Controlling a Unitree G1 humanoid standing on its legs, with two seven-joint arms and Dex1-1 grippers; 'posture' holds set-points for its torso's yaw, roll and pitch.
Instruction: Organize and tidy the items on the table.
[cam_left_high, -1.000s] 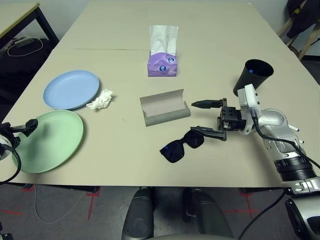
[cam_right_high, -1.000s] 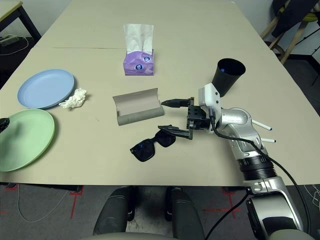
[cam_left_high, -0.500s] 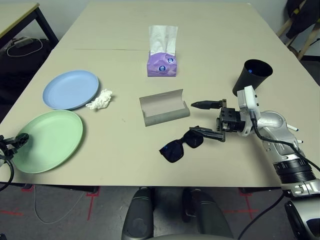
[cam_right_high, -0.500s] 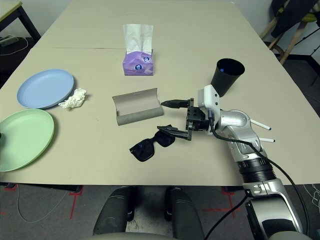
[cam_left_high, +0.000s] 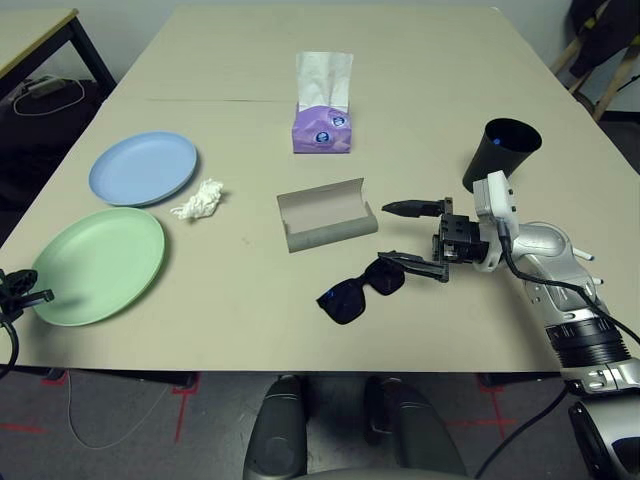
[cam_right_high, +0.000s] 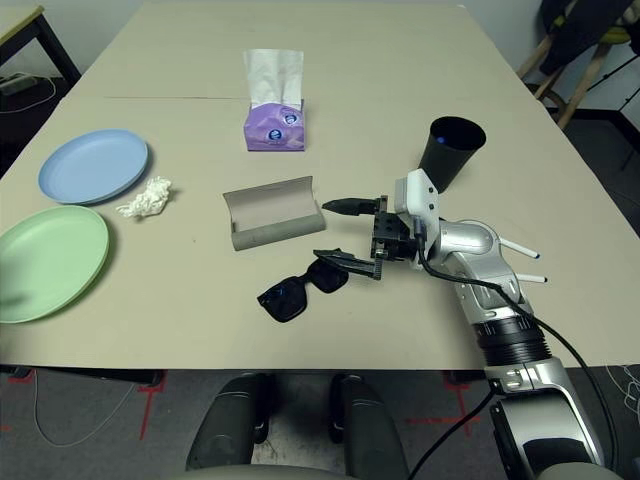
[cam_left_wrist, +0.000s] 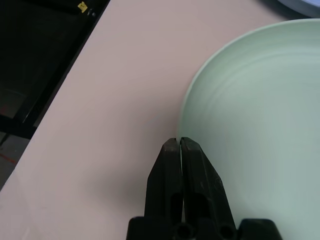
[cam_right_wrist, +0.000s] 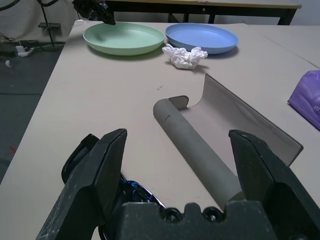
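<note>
And the pale green plate (cam_left_high: 105, 268) is sliding away from the table's near edge, with the pale blue plate (cam_left_high: 143, 168) shifting the same way! The left gripper (cam_left_wrist: 180, 140), wide open a second ago, is now pressing its two fingers together at the green plate's rim; whether they are pinching that rim, I cannot tell. The plates are sitting on the robot's left of the table (cam_left_high: 230, 310), green nearer and blue beyond, their rims meeting or nearly so. The green one is carrying only a soft shadow.

Just beside the blue plate, the crumpled white tissue wad (cam_left_high: 200, 199) is resting on the tabletop. In the middle, the grey glasses case (cam_left_high: 327, 214) is lying open, showing a bare pale inside, while the black sunglasses (cam_left_high: 345, 299) are lying outside it, nearer the robot. The right gripper (cam_left_high: 408, 236) is holding its jaws wide apart with nothing between them, one finger reaching over the end of the sunglasses, the other pointing toward the case.

Farther out, the purple tissue box (cam_left_high: 322, 131) is sending up a white tissue. The black cup (cam_left_high: 501, 152) is standing beyond the right gripper, a small blue spot showing inside. White rods (cam_right_high: 521, 249) are poking out past the right forearm (cam_right_high: 478, 255).
</note>
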